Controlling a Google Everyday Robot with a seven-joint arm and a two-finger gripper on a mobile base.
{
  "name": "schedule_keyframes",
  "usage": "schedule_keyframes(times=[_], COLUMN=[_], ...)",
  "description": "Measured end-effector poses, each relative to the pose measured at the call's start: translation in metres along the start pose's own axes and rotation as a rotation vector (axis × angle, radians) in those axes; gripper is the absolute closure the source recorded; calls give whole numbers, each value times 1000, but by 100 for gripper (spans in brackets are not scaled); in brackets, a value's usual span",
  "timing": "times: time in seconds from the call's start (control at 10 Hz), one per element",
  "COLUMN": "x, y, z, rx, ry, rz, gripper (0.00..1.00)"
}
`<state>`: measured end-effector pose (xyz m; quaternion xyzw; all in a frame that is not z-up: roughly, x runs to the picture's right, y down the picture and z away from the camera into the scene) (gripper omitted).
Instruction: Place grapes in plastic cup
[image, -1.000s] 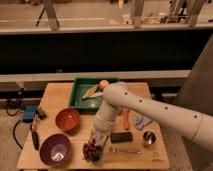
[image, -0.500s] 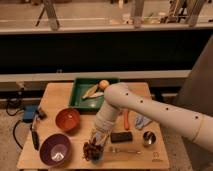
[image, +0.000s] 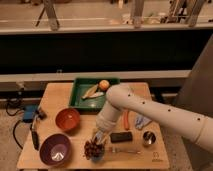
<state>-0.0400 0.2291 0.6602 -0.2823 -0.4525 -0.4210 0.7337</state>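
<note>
The grapes (image: 91, 148), a dark purple-red bunch, are at the front middle of the wooden table (image: 60, 95). A bit of light blue (image: 98, 158) shows right under and beside them; it looks like the plastic cup, but most of it is hidden. My gripper (image: 99, 137) is at the end of the white arm, just above the grapes and slightly to their right, touching or almost touching the bunch. I cannot tell whether the grapes are held or are resting in the cup.
A green tray (image: 80, 85) at the back holds an orange (image: 103, 85) and a pale item. An orange bowl (image: 67, 119) and a purple bowl (image: 55, 149) stand to the left. To the right are a black block (image: 121, 136), a steel cup (image: 148, 137), a fork (image: 124, 150) and a carrot (image: 126, 119).
</note>
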Motion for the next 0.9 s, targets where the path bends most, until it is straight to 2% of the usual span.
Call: schedule_keyframes(times=[0.2, 0.4, 0.5, 0.6, 0.9], x=[3, 4, 5, 6, 9], y=[2, 4, 5, 6, 8], z=[0, -3, -4, -4, -7], rx=[7, 12, 15, 17, 25], ry=[7, 12, 15, 16, 25], rz=[8, 15, 16, 16, 26], gripper=[53, 38, 26, 21, 20])
